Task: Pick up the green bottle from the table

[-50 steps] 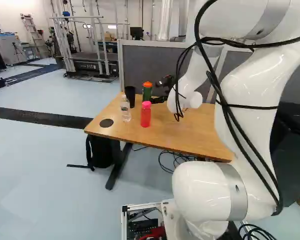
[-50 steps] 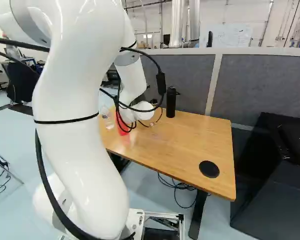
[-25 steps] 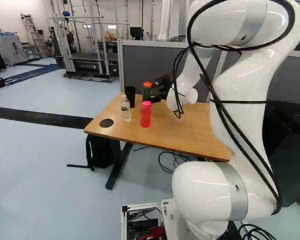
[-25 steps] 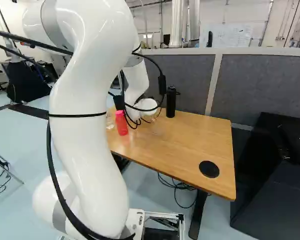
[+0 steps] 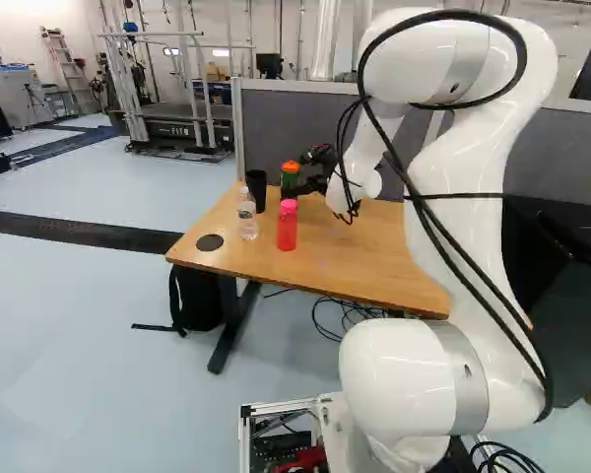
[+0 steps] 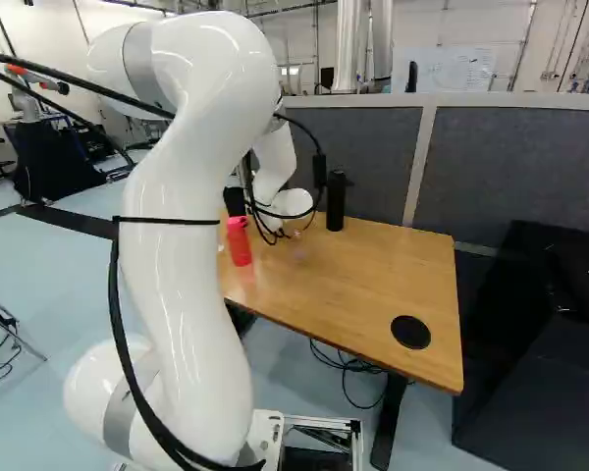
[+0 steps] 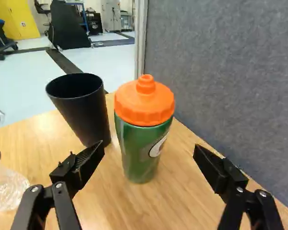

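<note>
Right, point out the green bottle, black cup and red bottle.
Green bottle (image 7: 135, 148): wrist view, on its body.
Black cup (image 7: 86, 117): wrist view, on its outer wall.
Red bottle (image 5: 287, 231): left base view, on its body.

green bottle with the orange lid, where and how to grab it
Likely by the middle of the green bottle, below its orange lid: it stands upright and round, so the open tool could come in level from the near side, opposite the black cup, and close across the body.

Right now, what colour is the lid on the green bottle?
The screw-on lid is orange, clearest in the wrist view.
</note>
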